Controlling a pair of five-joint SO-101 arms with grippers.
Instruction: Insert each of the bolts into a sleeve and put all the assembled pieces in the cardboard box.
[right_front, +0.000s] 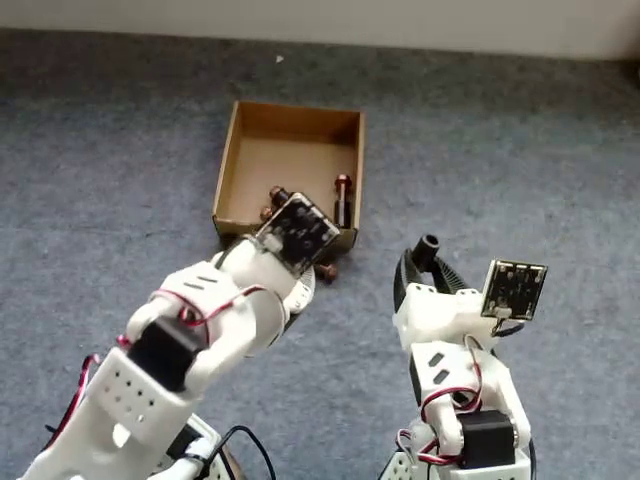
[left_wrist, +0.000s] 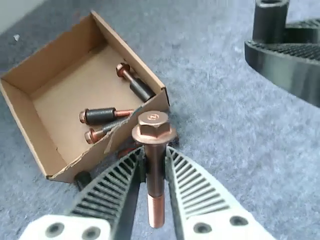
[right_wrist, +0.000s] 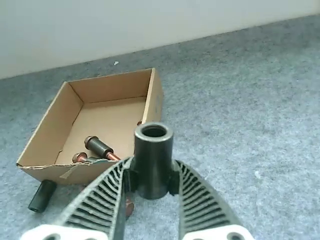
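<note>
**Bolt in one gripper, sleeve in the other, box close by**

A copper bolt (left_wrist: 152, 170) was gripped by its shank in the left gripper (left_wrist: 154, 155). The ribbed fingers (left_wrist: 192, 185) were pressed shut against it, and the hex head stuck out past the tips. It was held just at the near corner of the cardboard box (left_wrist: 30, 130).

Over on the other side, a black sleeve (right_wrist: 152, 160) was clamped tight in the right gripper (right_wrist: 151, 169), its open bore turned away from the wrist. It was held apart from the box, over the grey carpet (right_front: 520, 150).

Three assembled pieces (left_wrist: 102, 116) were seen lying inside the box. A loose sleeve (right_wrist: 41, 196) and a loose bolt (right_front: 327, 270) were seen on the carpet just outside the box's near wall.
</note>
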